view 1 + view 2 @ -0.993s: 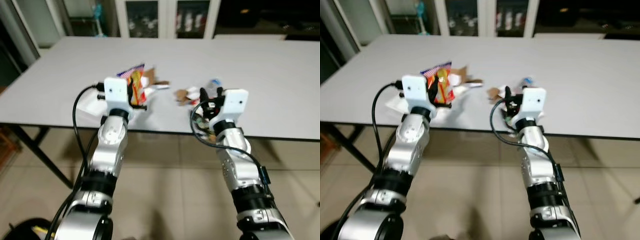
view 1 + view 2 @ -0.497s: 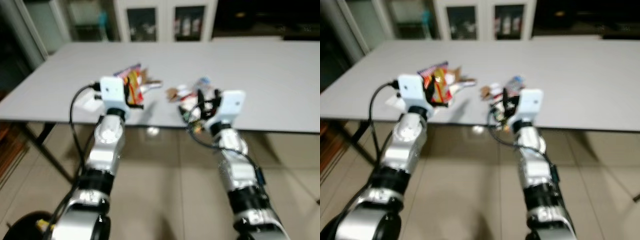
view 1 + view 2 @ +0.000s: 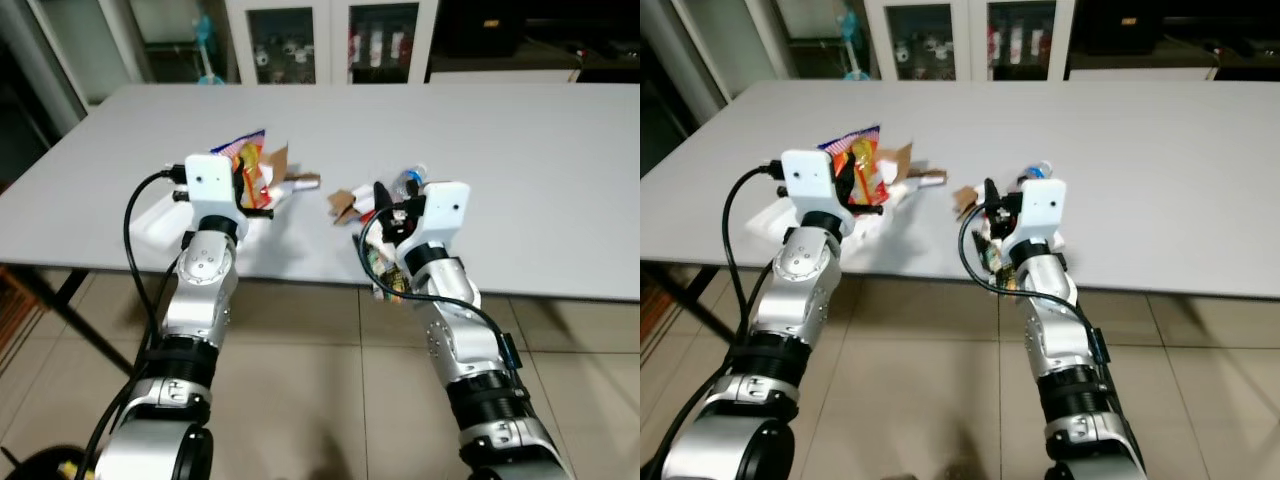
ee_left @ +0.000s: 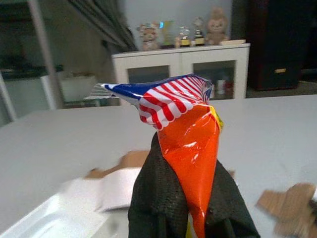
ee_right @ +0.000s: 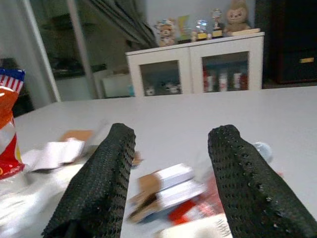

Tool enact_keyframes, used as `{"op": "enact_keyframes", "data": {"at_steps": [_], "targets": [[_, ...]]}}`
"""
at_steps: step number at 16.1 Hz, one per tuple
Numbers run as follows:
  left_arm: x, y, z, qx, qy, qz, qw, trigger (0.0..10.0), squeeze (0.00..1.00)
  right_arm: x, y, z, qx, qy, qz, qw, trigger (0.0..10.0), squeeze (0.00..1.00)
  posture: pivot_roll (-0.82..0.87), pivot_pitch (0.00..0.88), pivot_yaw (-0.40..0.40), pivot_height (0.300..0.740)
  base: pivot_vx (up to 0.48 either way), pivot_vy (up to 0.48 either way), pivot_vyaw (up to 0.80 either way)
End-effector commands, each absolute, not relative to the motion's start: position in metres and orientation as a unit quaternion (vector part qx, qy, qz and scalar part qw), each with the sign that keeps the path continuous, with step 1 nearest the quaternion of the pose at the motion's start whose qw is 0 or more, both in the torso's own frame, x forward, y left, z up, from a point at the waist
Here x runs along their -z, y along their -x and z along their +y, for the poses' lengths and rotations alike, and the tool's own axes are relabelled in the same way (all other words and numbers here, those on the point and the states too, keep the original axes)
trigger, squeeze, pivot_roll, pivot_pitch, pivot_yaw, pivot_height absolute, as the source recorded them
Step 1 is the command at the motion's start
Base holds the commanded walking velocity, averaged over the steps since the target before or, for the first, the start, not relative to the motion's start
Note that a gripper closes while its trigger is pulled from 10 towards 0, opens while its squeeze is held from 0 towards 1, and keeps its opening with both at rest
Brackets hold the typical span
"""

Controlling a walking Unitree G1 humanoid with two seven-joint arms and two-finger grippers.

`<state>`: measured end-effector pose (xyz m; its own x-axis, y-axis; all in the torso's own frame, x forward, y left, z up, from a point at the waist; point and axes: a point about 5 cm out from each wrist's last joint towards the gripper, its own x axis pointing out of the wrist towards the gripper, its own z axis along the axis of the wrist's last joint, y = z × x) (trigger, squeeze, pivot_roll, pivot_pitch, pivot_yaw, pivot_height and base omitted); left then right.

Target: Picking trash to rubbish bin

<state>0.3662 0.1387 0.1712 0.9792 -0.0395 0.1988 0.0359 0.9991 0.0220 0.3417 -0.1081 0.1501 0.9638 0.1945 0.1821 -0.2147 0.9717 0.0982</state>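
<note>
My left gripper (image 3: 252, 186) is shut on an orange snack packet (image 3: 249, 160) with a stars-and-stripes top, held just above the grey table (image 3: 500, 130) near its front edge. In the left wrist view the packet (image 4: 190, 134) stands upright between the black fingers (image 4: 153, 193). My right gripper (image 3: 392, 206) stands open over the front edge, right beside scraps of brown cardboard (image 3: 343, 203) and a small plastic bottle (image 3: 413, 178). The right wrist view shows a small box (image 5: 171, 181) and red scraps lying between its spread fingers (image 5: 99, 188).
A white tray (image 3: 160, 215) lies on the table under and left of the packet. White cabinets (image 3: 330, 40) stand behind the table. Black table legs (image 3: 60, 300) slope to the tiled floor at the left. A dark round object (image 3: 35, 465) sits on the floor at bottom left.
The whole view has shifted and sharpened as the camera moved. The left gripper keeps hold of the packet; the right gripper stays open by the scraps.
</note>
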Motion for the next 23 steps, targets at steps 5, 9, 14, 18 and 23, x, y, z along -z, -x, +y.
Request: {"op": "enact_keyframes", "data": {"at_steps": [5, 9, 14, 18, 23], "targets": [[-0.178, -0.365, 0.125, 0.046, 0.010, -0.118, 0.992, 10.0, 0.00, -0.152, -0.343, -0.115, -0.099, -0.053, -0.082, 0.990, 10.0, 0.00, -0.02, 0.002, 0.057, 0.740, 0.192, 0.000, 0.00], [-0.177, -0.365, 0.125, 0.047, 0.008, -0.117, 0.992, 10.0, 0.00, -0.147, -0.344, -0.114, -0.105, -0.030, -0.063, 0.992, 10.0, 0.00, -0.02, 0.005, 0.058, 0.740, 0.000, 0.000, 0.00], [-0.173, -0.365, 0.125, 0.049, 0.003, -0.106, 0.993, 10.0, 0.00, -0.131, -0.342, -0.109, -0.138, -0.018, -0.008, 0.990, 10.0, 1.00, -0.02, 0.013, 0.058, 0.740, 0.000, 0.000, 0.00], [-0.173, -0.365, 0.124, 0.054, 0.001, -0.104, 0.993, 10.0, 0.00, -0.125, -0.337, -0.103, -0.190, 0.011, 0.020, 0.981, 10.0, 1.00, -0.02, 0.016, 0.065, 0.740, 0.000, 0.000, 0.00], [-0.172, -0.364, 0.121, 0.065, 0.000, -0.101, 0.993, 10.0, 0.00, -0.117, -0.330, -0.099, -0.235, 0.051, 0.062, 0.969, 10.0, 0.00, -0.03, 0.019, 0.075, 0.740, 0.000, 0.000, 0.00]]}}
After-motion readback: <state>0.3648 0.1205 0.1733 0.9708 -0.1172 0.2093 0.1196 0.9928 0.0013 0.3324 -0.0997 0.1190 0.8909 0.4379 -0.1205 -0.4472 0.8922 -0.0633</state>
